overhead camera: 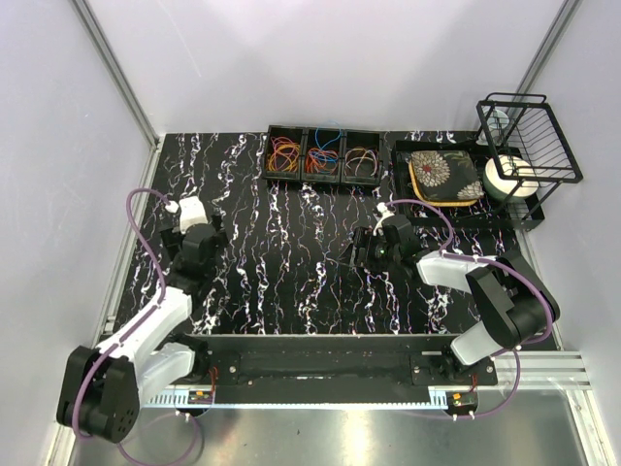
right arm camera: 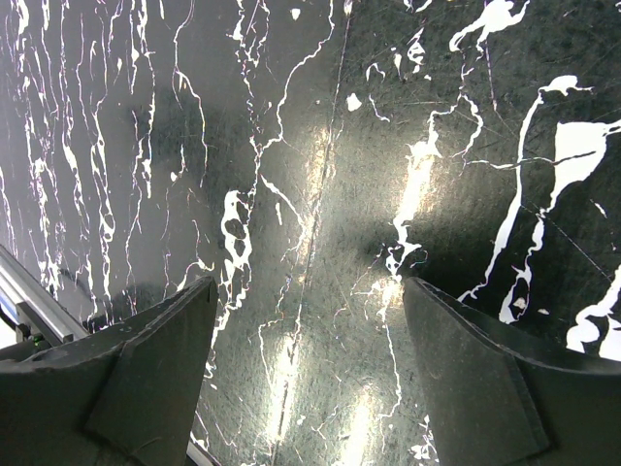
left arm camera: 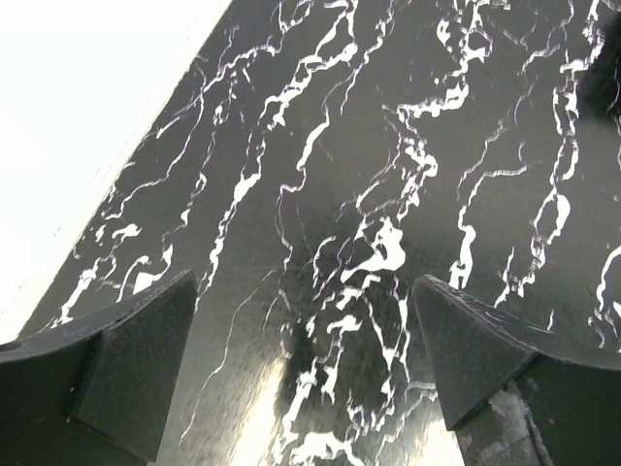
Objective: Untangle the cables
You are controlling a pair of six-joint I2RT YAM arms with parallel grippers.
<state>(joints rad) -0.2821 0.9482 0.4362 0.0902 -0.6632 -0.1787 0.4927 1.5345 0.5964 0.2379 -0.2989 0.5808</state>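
Note:
The cables (overhead camera: 321,155) lie as bundles of thin orange, red, yellow and blue loops in three black bins (overhead camera: 268,167) at the back centre of the table. No cable shows in either wrist view. My left gripper (overhead camera: 194,225) hovers over the left part of the marbled table, well short of the bins. Its jaws (left arm camera: 304,282) stand open with only bare tabletop between them. My right gripper (overhead camera: 357,249) is near the table's middle, in front of the right bin. It too is open (right arm camera: 309,283) and holds nothing.
A black tray (overhead camera: 403,184) at the back right carries a floral plate (overhead camera: 444,175). Beside it stands a black wire rack (overhead camera: 532,136) with a white roll (overhead camera: 508,180) under it. A black rail (overhead camera: 320,364) runs along the near edge. A white wall (left arm camera: 87,107) borders the left side.

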